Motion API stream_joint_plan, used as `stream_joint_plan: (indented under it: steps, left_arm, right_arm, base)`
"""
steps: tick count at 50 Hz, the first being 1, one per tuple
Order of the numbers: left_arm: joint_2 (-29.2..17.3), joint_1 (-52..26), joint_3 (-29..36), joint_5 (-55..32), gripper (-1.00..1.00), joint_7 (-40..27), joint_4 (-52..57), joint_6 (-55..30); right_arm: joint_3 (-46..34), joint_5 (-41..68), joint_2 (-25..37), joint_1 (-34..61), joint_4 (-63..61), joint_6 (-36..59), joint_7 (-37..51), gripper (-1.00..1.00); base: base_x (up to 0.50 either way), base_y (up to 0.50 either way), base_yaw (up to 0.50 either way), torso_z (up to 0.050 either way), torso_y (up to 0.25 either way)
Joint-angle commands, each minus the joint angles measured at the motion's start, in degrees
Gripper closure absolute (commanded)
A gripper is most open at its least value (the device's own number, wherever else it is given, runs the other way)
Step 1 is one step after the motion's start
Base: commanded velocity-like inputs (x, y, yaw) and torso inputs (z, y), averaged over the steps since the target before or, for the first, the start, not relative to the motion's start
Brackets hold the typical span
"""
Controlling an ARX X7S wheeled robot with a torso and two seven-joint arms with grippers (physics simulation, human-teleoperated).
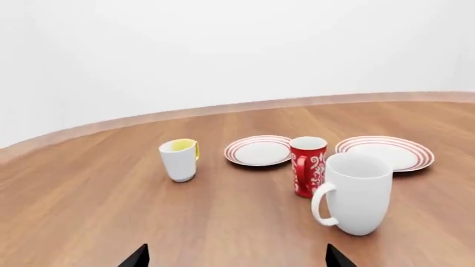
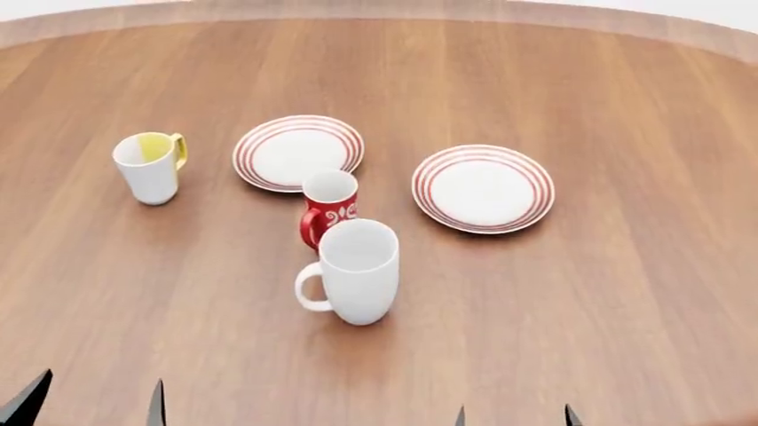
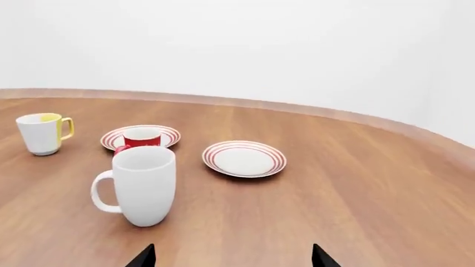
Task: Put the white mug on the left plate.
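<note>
Brown wood fills my head view: the table (image 2: 616,293) carries everything. On it I see two red-ringed plates, the left plate (image 2: 297,152) far and left of centre, the right plate (image 2: 484,187) well apart from it. The white mug (image 2: 354,271) stands upright near me, handle to the left, just in front of the red patterned mug (image 2: 328,208). A yellow-lined mug (image 2: 148,167) sits far left. My left pincer (image 2: 95,404) and right pincer (image 2: 514,415) show only dark tips, spread apart, holding nothing.
</note>
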Motion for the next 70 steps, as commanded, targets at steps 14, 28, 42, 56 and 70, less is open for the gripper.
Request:
stream_joint_plan:
  steps: [14,28,42,56,70]
  left_arm:
    - [-2.28,0.54,1.97,1.35,-1.0,-1.47,2.5,-1.44]
    - [-3.55,2.61,3.63,2.26,-1.0,-2.33,5.86,-1.58]
    - [-4.88,4.61,3.73,2.04,-1.0,-3.01,10.39,-2.85]
    - [-5.22,4.87,4.42,1.98,-1.0,-3.6,11.3,-2.78]
    - [-5.58,5.16,4.63,1.36,-1.0,-4.0,10.97,-2.27]
  right_arm:
    - [-2.17,-0.38,2.45,-0.78,-4.08,2.53,1.16,-1.0]
    - [-2.63,-1.1,3.67,-2.06,-8.44,4.23,2.21,-1.0]
    - [-3.52,-1.55,4.51,-2.9,-10.96,4.67,3.32,-1.0]
    - [-4.42,-1.04,5.36,-2.61,-10.3,4.21,4.32,-1.0]
    - [-4.99,-0.43,5.78,-2.6,-8.77,2.61,5.02,-1.0]
  base:
    - [0.2,0.0,0.0,0.0,0.0]
    - [0.25,0.0,0.0,0.0,0.0]
    - [0.26,0.0,0.0,0.0,0.0]
    - [0.26,0.0,0.0,0.0,0.0]
    - [0.26,0.0,0.0,0.0,0.0]
